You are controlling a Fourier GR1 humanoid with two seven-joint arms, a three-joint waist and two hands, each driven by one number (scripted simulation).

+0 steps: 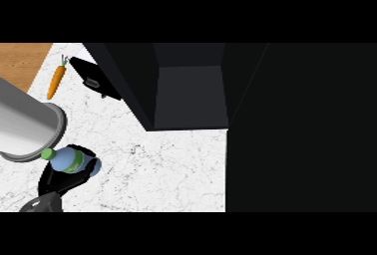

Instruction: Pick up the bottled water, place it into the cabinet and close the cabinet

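Observation:
The bottled water [69,160], bluish with a green cap, is at the lower left, above the white marble counter [162,169]. My left hand [60,180] is curled round it from below and hides its lower part. A large grey metal cylinder [22,124] fills the left edge just above the bottle. The black cabinet [132,79] stands at the top centre. It is open, and its dark grey inside [190,94] lies up and to the right of the bottle. A large black panel [302,129], apparently its open door, covers the right side. My right hand does not show.
An orange carrot [56,79] lies at the upper left, near a wooden surface [21,57]. A small black object [93,79] sits beside the cabinet's left wall. Bare counter stretches between the bottle and the cabinet's front.

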